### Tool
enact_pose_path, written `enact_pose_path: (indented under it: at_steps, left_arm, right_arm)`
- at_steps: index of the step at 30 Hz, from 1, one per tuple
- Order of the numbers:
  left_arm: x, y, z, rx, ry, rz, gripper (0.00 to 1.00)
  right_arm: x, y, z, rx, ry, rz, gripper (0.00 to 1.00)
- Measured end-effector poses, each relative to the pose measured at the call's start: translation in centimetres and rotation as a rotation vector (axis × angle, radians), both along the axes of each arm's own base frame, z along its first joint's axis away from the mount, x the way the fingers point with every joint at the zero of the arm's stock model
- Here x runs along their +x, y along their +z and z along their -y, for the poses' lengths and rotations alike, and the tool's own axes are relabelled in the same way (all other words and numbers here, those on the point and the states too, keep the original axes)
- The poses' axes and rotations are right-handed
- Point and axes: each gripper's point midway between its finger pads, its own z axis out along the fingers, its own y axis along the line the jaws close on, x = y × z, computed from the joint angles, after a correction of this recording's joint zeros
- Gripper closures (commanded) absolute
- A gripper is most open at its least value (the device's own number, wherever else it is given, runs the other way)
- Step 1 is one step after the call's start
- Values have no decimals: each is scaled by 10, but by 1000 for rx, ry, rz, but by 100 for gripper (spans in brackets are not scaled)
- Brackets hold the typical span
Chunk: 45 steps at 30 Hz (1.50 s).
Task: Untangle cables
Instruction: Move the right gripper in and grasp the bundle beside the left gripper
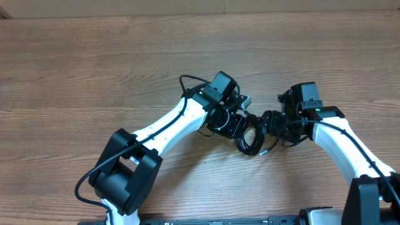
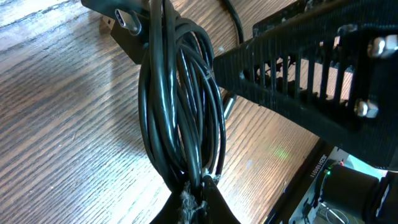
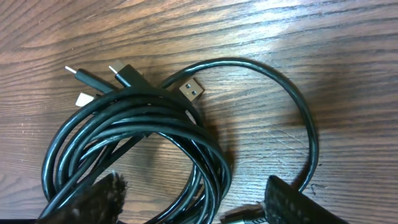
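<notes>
The cables [image 1: 251,140] are a coil of thin black wires held up over the wooden table [image 1: 94,69] between my two arms. My left gripper [image 1: 240,129] is shut on one end of the coil; the left wrist view shows its jaws [image 2: 196,198] pinched on the stretched bundle [image 2: 180,106]. My right gripper [image 1: 270,122] is open and its fingers [image 3: 193,196] straddle the coil [image 3: 137,121] without closing on it. Silver-tipped plugs [image 3: 191,90] stick out at the coil's far side, and one loose strand [image 3: 305,118] loops out to the right.
The right gripper's ribbed black finger [image 2: 298,68] crosses close over the bundle in the left wrist view. Another silver plug [image 3: 241,215] lies by the right finger. The arm bases [image 1: 125,181] stand at the near table edge.
</notes>
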Motion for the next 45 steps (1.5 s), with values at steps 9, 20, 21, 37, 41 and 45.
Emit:
enact_pose_path:
  at_steps: [9,20,21,37,41,45]
  left_arm:
    - [0,0,0,-1,0,-1,96]
    - [-2,2,2,-12,10,-21,96]
    - [-2,3,3,-19,7,-23,96]
    - [-4,16,18,-118,-7,-52,96]
    - [-4,16,18,-118,-7,-51,96]
    - [-4,16,18,-118,-7,-51,96]
  right_arm:
    - [-2,-1,1,-6,-1,-7,32]
    - [-12,-13,2,-9,-2,-34,33]
    - [-12,-13,2,-9,-2,-34,33]
    - [-14,-12,-7,2,29,-29,36]
    - [-14,-13,-7,3,28,-26,36]
    - [-14,-21,-7,5,28,-6,38]
